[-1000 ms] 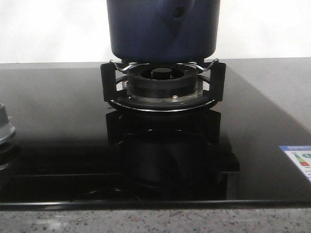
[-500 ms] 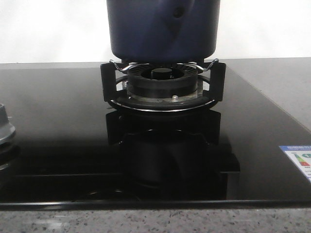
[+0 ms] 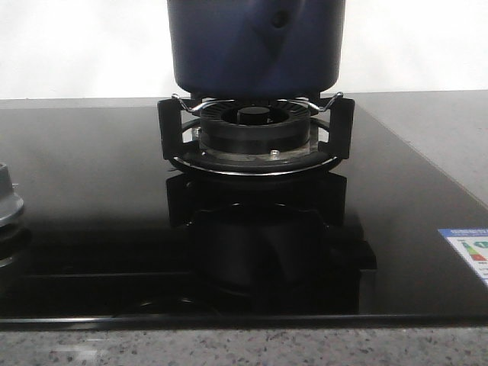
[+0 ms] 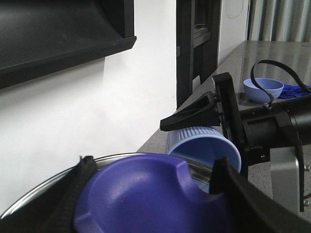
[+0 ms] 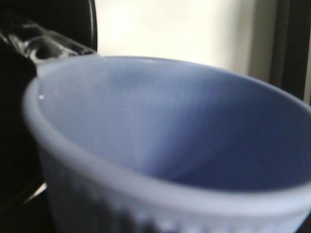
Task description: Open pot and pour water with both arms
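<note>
The dark navy pot (image 3: 255,46) stands on the black burner grate (image 3: 255,137); its top is cut off in the front view, where no gripper shows. In the left wrist view my left gripper (image 4: 150,194) is shut on the purple lid knob (image 4: 146,189), above the lid's metal rim (image 4: 29,206). My right gripper (image 4: 197,141) is shut on a light blue ribbed cup (image 4: 204,148), tipped with its mouth toward the lid. The cup (image 5: 170,145) fills the right wrist view and hides the fingers. I see no water in it.
A black glass hob (image 3: 91,198) carries a grey round burner part (image 3: 6,202) at the left edge and a label sticker (image 3: 469,248) at the right. A blue bowl (image 4: 263,89) and a blue cloth (image 4: 294,90) lie on the grey counter beyond.
</note>
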Robot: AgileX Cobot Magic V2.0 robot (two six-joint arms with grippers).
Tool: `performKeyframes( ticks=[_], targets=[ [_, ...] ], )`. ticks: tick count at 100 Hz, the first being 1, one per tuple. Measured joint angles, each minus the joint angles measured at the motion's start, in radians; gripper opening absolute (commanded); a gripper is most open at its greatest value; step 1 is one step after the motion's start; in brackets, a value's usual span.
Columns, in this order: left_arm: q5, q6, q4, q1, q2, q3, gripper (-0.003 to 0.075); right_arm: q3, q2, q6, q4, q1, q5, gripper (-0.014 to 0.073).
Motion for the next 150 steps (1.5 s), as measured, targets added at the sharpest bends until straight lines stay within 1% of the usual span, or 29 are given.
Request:
performKeyframes(
  ticks=[9, 25, 42, 65, 82, 111, 127, 146, 150],
  targets=[
    [0.0, 0.0, 0.0, 0.0, 0.0, 0.0, 0.0253, 0.0, 0.0, 0.0, -0.05, 0.0, 0.0, 0.0279],
    [0.0, 0.0, 0.0, 0.0, 0.0, 0.0, 0.0252, -0.001, 0.0, 0.0, -0.091, 0.0, 0.012, 0.0279],
    [0.0, 0.0, 0.0, 0.0, 0.0, 0.0, 0.0252, -0.001, 0.0, 0.0, -0.208, 0.0, 0.037, 0.0279],
    [0.0, 0.0, 0.0, 0.0, 0.0, 0.0, 0.0252, -0.001, 0.0, 0.0, -0.295, 0.0, 0.057, 0.0279],
    [0.0, 0.0, 0.0, 0.0, 0.0, 0.0, 0.0252, -0.028, 0.004, -0.004, -0.308, 0.0, 0.059, 0.0279],
    [0.001, -0.001, 0.0, 0.0, 0.0, 0.0, 0.0252, -0.155, 0.049, -0.004, -0.311, 0.0, 0.059, 0.0279],
    [0.002, -0.001, 0.0, 0.0, 0.0, 0.0, 0.0252, -0.163, 0.063, -0.004, -0.313, 0.0, 0.043, 0.0279],
    [0.005, -0.001, 0.0, 0.0, 0.0, 0.0, 0.0252, -0.163, 0.07, 0.003, -0.315, 0.0, -0.019, 0.0279],
    [0.005, -0.001, 0.0, 0.0, 0.0, 0.0, 0.0252, -0.163, 0.07, 0.02, -0.295, 0.0, -0.028, 0.0279]
  ],
)
